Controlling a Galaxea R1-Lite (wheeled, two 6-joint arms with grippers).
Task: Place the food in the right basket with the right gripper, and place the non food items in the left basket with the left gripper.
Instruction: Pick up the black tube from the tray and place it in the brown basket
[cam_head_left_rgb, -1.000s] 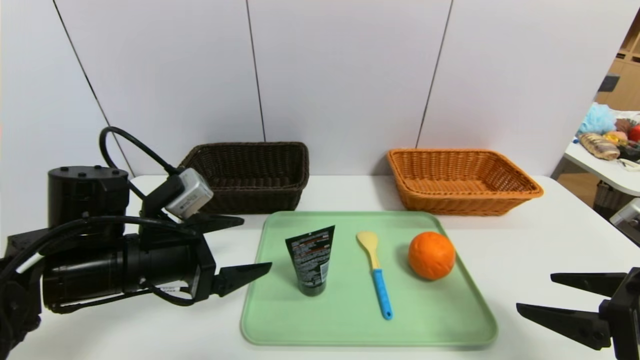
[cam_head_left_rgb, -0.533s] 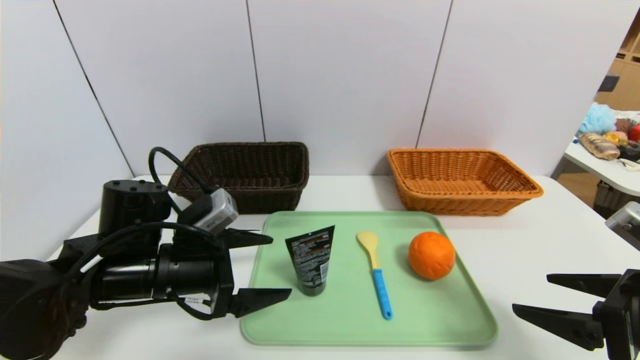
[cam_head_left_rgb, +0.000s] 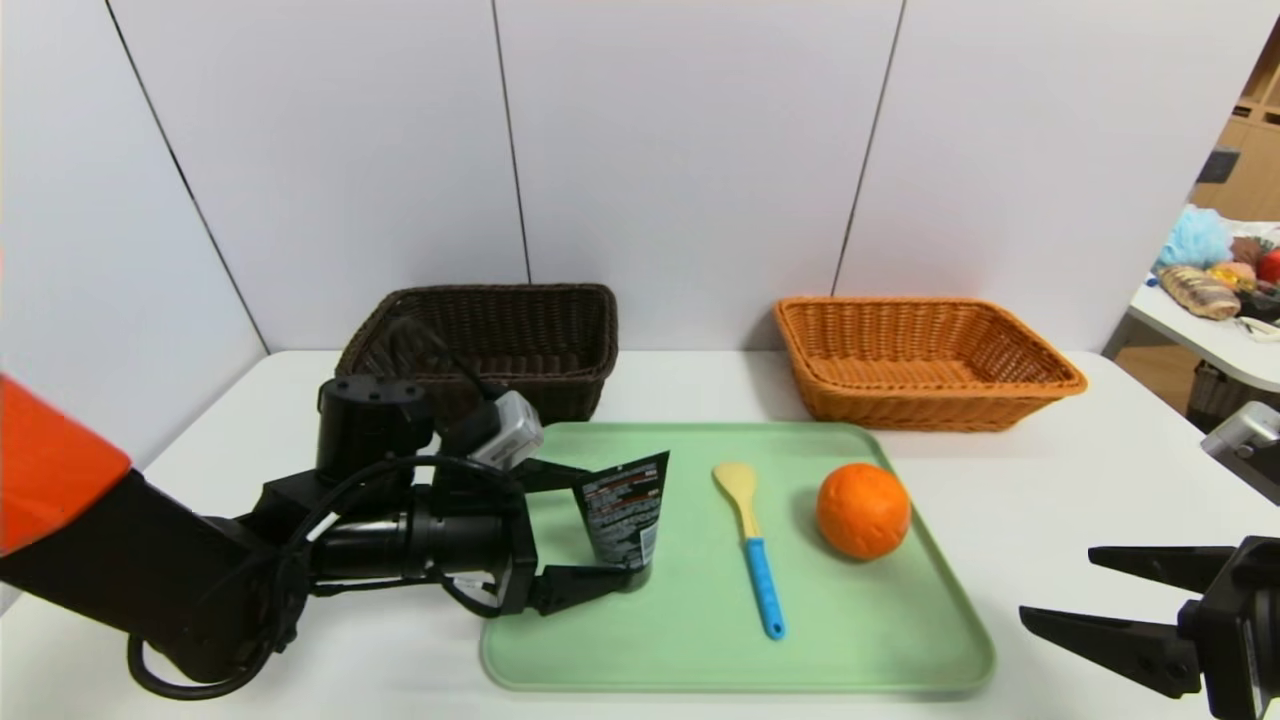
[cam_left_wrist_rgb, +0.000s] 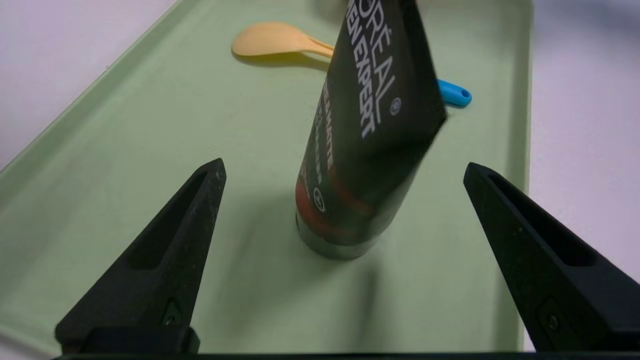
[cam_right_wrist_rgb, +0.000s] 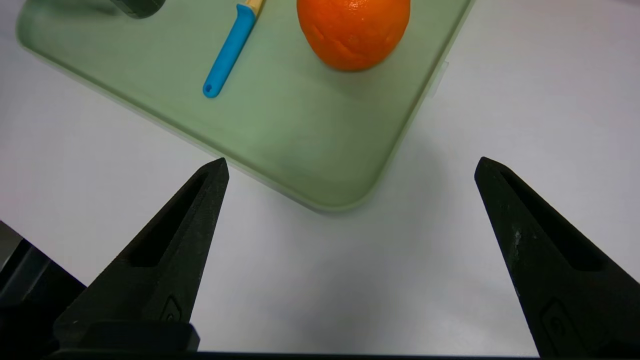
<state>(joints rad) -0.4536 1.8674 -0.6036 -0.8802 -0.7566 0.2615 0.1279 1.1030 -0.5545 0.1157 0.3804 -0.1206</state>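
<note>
A black face-wash tube stands on its cap at the left of the green tray. My left gripper is open, one finger on each side of the tube, neither touching it. In the left wrist view the left gripper shows a wide gap on both sides. A yellow spoon with a blue handle lies mid-tray, and an orange sits to its right. My right gripper hovers open over the table off the tray's near right corner, empty.
A dark brown basket stands at the back left and an orange wicker basket at the back right, both behind the tray. A side table with clutter is at the far right. White wall panels close the back.
My left arm has swung right and forward, from beside the tray to having its open fingers around the tube. The right gripper has barely shifted.
</note>
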